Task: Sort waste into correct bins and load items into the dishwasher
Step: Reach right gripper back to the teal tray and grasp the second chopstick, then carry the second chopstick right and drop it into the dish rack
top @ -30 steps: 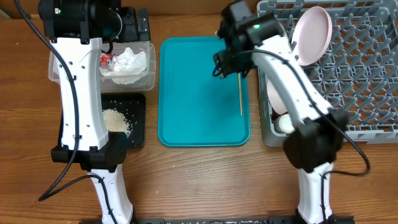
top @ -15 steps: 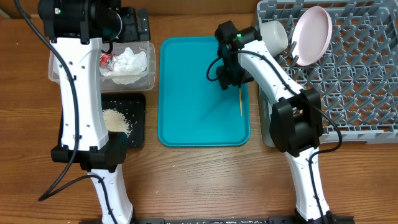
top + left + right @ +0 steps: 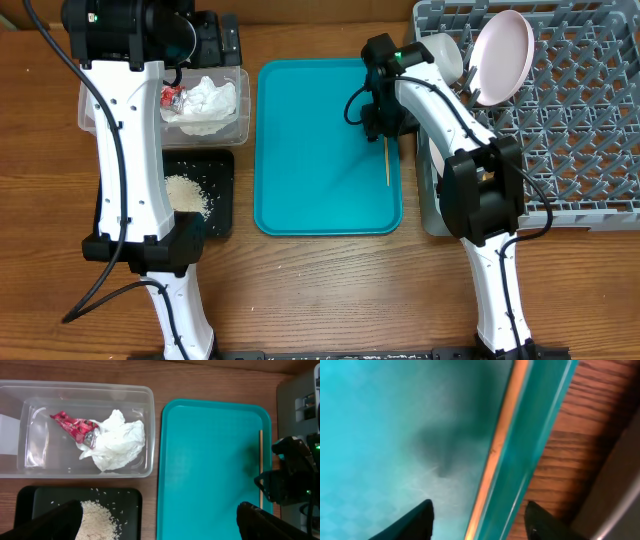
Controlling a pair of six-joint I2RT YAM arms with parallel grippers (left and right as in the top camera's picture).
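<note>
One wooden chopstick lies along the right inner edge of the teal tray; it also shows in the right wrist view and the left wrist view. My right gripper is open and low over its far end, one finger on each side. My left gripper is open and empty, high above the bins. The red-and-silver wrapper and white napkin lie in the clear tub. Rice lies in the black tray. The plate and a pale bowl stand in the grey rack.
The rack's left wall stands close to the right of the teal tray's rim, with a narrow strip of wooden table between them. The left arm's white link crosses over the tub and black tray in the overhead view.
My right gripper has come down over the teal tray and now straddles the chopstick. The left arm, bins and rack contents have not moved.
</note>
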